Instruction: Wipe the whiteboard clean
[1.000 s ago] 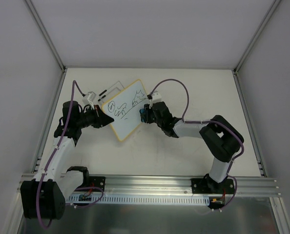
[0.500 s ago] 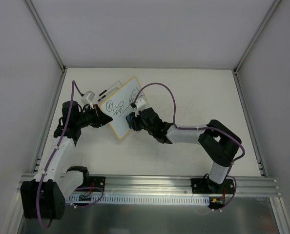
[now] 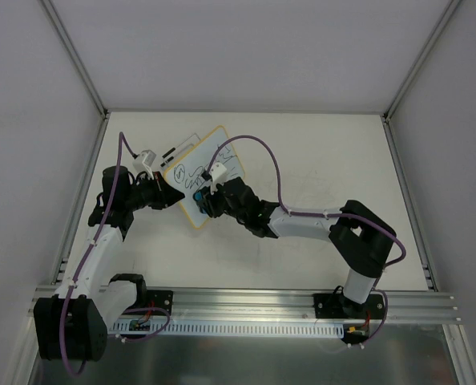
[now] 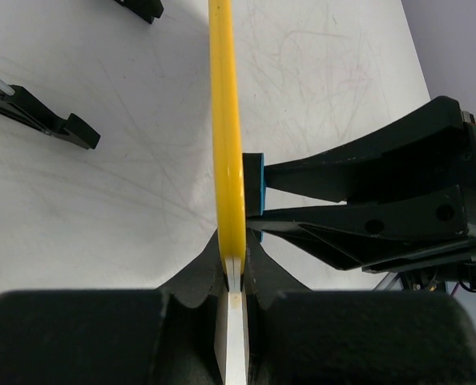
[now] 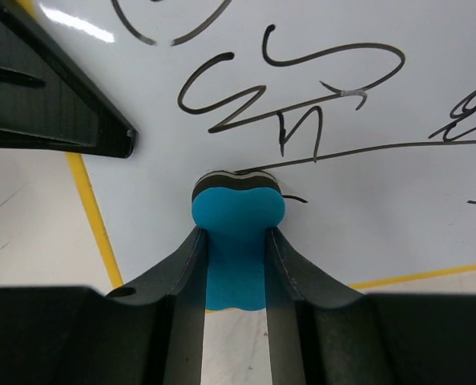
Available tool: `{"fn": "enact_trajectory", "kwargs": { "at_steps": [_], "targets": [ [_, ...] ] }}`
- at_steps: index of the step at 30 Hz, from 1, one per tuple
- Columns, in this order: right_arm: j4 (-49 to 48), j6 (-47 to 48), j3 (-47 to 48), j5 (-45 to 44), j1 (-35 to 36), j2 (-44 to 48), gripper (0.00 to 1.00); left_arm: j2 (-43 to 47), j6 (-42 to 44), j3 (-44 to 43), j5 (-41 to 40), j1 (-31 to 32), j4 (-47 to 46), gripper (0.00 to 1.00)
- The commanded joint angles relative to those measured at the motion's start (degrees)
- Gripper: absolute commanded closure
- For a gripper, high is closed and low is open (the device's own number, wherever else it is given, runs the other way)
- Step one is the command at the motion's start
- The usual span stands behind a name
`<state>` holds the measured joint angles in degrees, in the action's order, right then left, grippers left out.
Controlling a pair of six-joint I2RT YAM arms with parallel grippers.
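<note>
The whiteboard [image 3: 214, 163] has a yellow rim and black scribbles. It is held up on edge off the table. My left gripper [image 3: 174, 197] is shut on its lower left edge; the left wrist view shows the rim [image 4: 226, 144] edge-on, pinched between the jaws [image 4: 235, 273]. My right gripper [image 3: 201, 200] is shut on a blue eraser [image 5: 238, 216] and presses its dark felt face against the board [image 5: 366, 120], just below the scribbles. The eraser also shows in the left wrist view [image 4: 254, 180], touching the board's right face.
Two small black clip-like pieces [image 4: 46, 119] [image 4: 142, 8] lie on the table to the board's left, near a thin outlined shape [image 3: 182, 147] behind it. An aluminium rail [image 3: 246, 301] runs along the near edge. Enclosure walls stand on three sides.
My right gripper has moved left across the board with the eraser, from the right edge to the lower left part. The board has turned slightly. The left arm has held its place.
</note>
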<state>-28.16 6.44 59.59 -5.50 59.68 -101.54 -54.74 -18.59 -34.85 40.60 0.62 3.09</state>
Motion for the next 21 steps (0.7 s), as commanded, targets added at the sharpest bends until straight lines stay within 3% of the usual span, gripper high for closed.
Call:
{"fn": "enact_trajectory", "kwargs": {
  "at_steps": [1, 21],
  "targets": [
    [-0.84, -1.68, 0.53, 0.31, -2.71, -0.50, 1.00, 0.60, -2.50, -0.75, 10.82, 1.40, -0.63, 1.00],
    [-3.21, -14.25, -6.77, -0.74, -18.81, -4.20, 1.00, -0.10, -3.29, -1.27, 14.85, 1.40, -0.54, 1.00]
  ]
}}
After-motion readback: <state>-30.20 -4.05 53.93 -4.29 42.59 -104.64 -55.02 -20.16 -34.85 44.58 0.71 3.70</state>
